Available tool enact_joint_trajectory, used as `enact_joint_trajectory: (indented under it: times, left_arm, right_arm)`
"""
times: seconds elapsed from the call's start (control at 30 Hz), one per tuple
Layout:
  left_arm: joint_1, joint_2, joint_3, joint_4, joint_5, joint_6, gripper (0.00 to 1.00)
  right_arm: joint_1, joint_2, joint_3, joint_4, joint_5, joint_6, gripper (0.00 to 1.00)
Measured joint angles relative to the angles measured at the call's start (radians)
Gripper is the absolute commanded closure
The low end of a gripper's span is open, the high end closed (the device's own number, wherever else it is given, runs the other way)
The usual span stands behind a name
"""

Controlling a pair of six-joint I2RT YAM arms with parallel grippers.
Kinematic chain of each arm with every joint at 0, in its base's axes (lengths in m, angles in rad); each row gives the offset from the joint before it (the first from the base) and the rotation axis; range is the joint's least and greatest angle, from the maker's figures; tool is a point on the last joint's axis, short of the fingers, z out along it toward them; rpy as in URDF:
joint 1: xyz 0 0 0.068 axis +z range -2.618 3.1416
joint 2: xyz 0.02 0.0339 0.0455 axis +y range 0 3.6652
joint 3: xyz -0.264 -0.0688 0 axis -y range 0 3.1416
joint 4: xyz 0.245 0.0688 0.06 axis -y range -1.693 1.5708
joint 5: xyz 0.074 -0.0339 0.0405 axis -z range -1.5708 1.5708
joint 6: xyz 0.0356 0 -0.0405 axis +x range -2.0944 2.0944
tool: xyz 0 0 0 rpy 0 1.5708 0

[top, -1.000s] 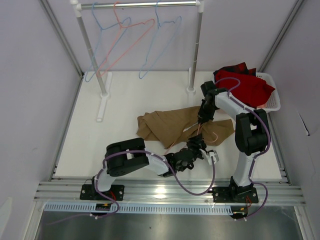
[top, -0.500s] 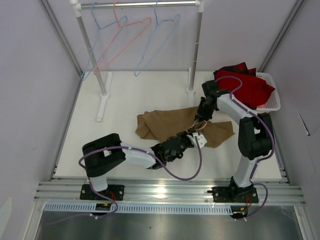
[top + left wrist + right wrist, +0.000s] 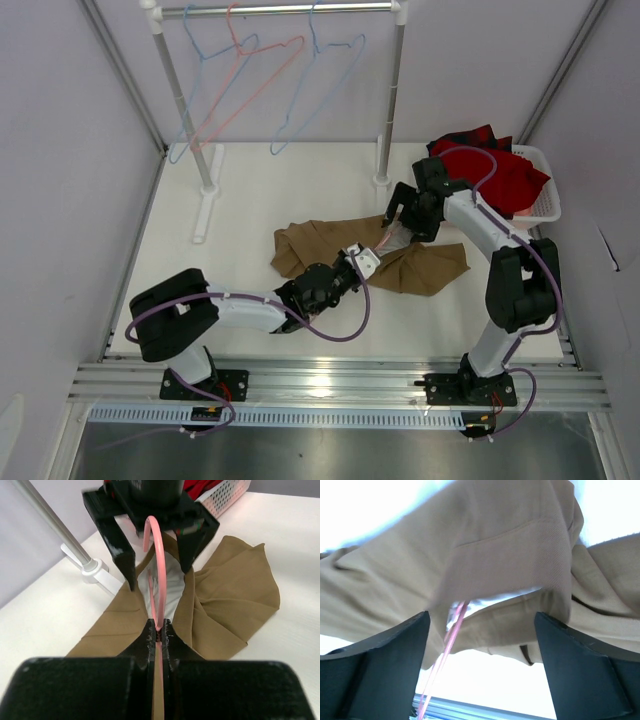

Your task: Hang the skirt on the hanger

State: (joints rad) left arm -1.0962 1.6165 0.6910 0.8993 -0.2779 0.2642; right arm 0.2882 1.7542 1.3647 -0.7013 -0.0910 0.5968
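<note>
The tan-brown skirt [image 3: 310, 245] lies crumpled mid-table, its pale lining [image 3: 170, 585] showing at the opening. A pink wire hanger [image 3: 159, 580] pokes out of that opening with its hook curling upward. My left gripper [image 3: 159, 630] is shut on the hanger's wire just below the hook and rests over the skirt [image 3: 230, 595]. My right gripper [image 3: 157, 572] hovers just behind the hook, open, its fingers either side of the wire. In the right wrist view the fingers [image 3: 380, 655] stand wide apart over the skirt [image 3: 495, 540] and the hanger wire [image 3: 445, 645], touching neither.
A clothes rack [image 3: 390, 100] stands at the back, carrying light blue hangers [image 3: 320, 90] and another pink one [image 3: 250, 85]. At the right edge a white basket [image 3: 548, 205] holds a red garment [image 3: 490, 170]. The rack's foot [image 3: 95, 570] is left of the skirt.
My right gripper has opened, let go of the hanger and drawn back a little. My left gripper has shut on the hanger wire and moved up and left over the skirt.
</note>
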Motion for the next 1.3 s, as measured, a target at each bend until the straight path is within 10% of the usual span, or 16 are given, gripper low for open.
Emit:
enact_joint_trajectory:
  times: [0.23, 0.63, 1.3]
  left_arm:
    - [0.005, -0.002, -0.028, 0.021, 0.011, -0.038, 1.0]
    - [0.018, -0.059, -0.047, 0.002, 0.029, -0.08, 1.0]
    - [0.094, -0.192, 0.016, -0.28, 0.072, -0.204, 1.0]
  right_arm:
    - [0.0, -0.072, 0.013, 0.0, -0.005, 0.001, 0.07]
    - [0.022, -0.208, -0.031, 0.021, 0.089, -0.031, 0.77]
    - [0.083, -0.086, -0.124, 0.146, 0.22, -0.132, 0.65]
